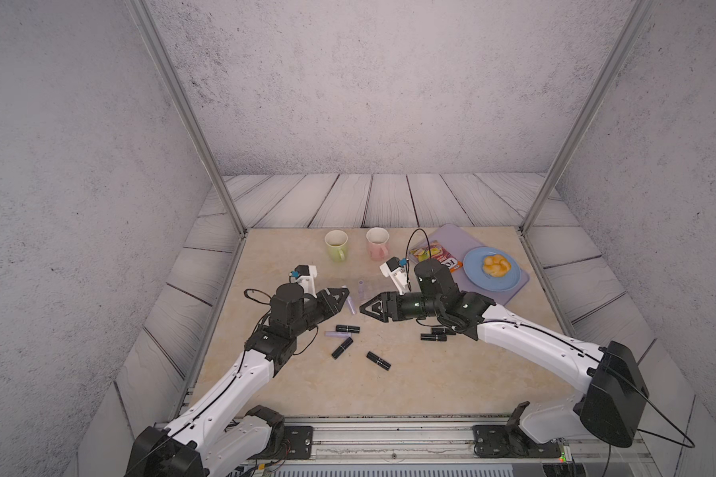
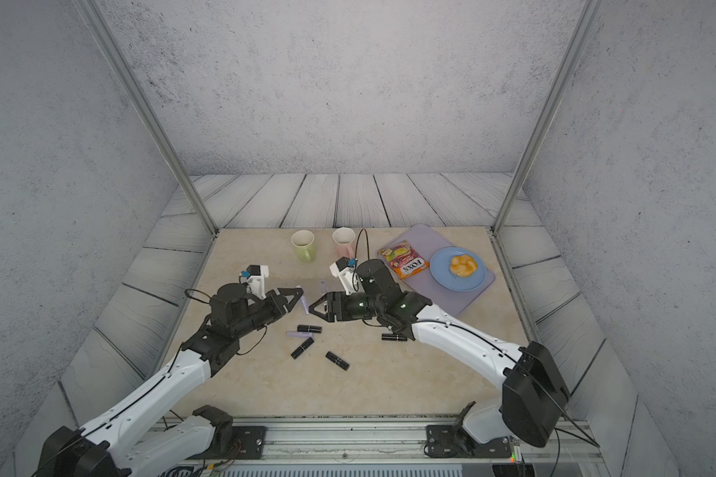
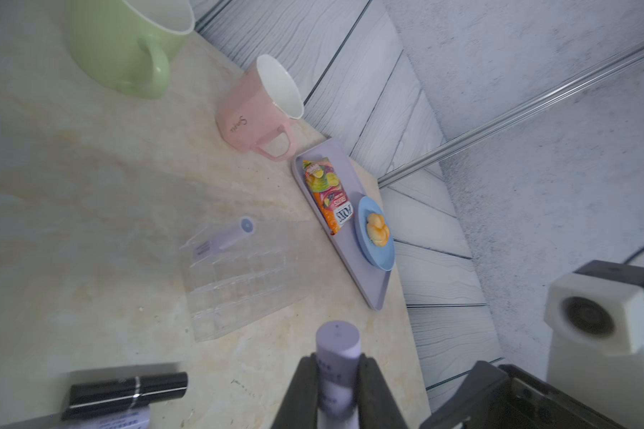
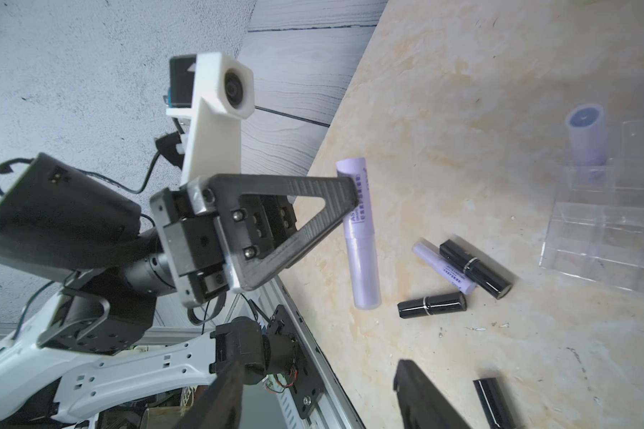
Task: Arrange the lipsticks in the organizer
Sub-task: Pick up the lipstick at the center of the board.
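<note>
Right wrist view: grips a lilac lipstick (image 4: 363, 267) near one end in the clenched left end effector (image 4: 354, 200), above the middle of the surface (image 4: 480, 55), near the organizer (image 4: 603, 230); shows the right end effector (image 1: 363, 309) released, empty. Probably light, rigid, slick; calls for a mid-barrel pinch.
</note>
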`<action>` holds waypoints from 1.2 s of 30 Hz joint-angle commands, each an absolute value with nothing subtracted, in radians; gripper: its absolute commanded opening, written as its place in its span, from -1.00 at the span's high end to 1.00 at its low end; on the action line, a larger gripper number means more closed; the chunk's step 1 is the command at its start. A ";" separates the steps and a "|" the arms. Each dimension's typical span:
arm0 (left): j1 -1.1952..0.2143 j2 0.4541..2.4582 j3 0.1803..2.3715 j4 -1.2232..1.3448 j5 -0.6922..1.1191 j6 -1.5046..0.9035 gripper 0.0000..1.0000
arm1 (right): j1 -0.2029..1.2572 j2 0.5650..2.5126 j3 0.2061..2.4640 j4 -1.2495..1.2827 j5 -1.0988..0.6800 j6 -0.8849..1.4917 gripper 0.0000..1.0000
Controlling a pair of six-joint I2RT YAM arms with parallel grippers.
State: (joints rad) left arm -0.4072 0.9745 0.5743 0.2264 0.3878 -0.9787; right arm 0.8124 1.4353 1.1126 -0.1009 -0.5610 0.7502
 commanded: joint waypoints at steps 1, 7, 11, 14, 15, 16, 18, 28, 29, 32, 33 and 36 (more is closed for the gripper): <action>-0.416 0.953 0.534 0.448 0.403 -1.137 0.79 | 0.813 1.474 1.140 -0.133 -0.624 0.761 -0.23; -0.463 0.953 0.530 0.467 0.414 -1.167 0.80 | 0.813 1.497 1.170 -0.149 -0.617 0.742 -0.03; -0.476 0.939 0.510 0.493 0.403 -1.201 0.81 | 0.811 1.504 1.179 -0.150 -0.617 0.745 0.13; -0.483 0.925 0.494 0.493 0.395 -1.217 0.81 | 0.803 1.497 1.179 -0.139 -0.617 0.752 0.16; -0.488 0.921 0.488 0.496 0.390 -1.229 0.80 | 0.800 1.495 1.178 -0.131 -0.620 0.754 0.16; -0.492 0.920 0.482 0.500 0.387 -1.238 0.80 | 0.798 1.494 1.181 -0.124 -0.623 0.757 0.16; -0.503 0.920 0.475 0.507 0.382 -1.249 0.81 | 0.795 1.496 1.185 -0.114 -0.632 0.759 0.20; -0.531 0.944 0.474 0.524 0.371 -1.279 0.77 | 0.793 1.503 1.193 -0.108 -0.641 0.751 0.68; -0.531 0.943 0.477 0.511 0.378 -1.286 0.71 | 0.793 1.502 1.195 -0.125 -0.642 0.735 0.73; -0.512 0.922 0.513 0.373 0.404 -1.270 0.11 | 0.793 1.489 1.202 -0.210 -0.649 0.653 0.84; -0.490 0.916 0.544 0.306 0.442 -1.241 -0.11 | 0.793 1.479 1.201 -0.252 -0.650 0.617 0.87; -0.410 0.937 0.670 0.069 0.604 -1.101 -0.48 | 0.793 1.433 1.195 -0.384 -0.653 0.504 0.89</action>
State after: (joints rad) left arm -0.4618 0.9390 0.5484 0.2665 0.4618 -1.2175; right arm 0.7959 1.4849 1.1778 -0.2516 -0.6365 0.6342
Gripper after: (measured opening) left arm 0.722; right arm 0.190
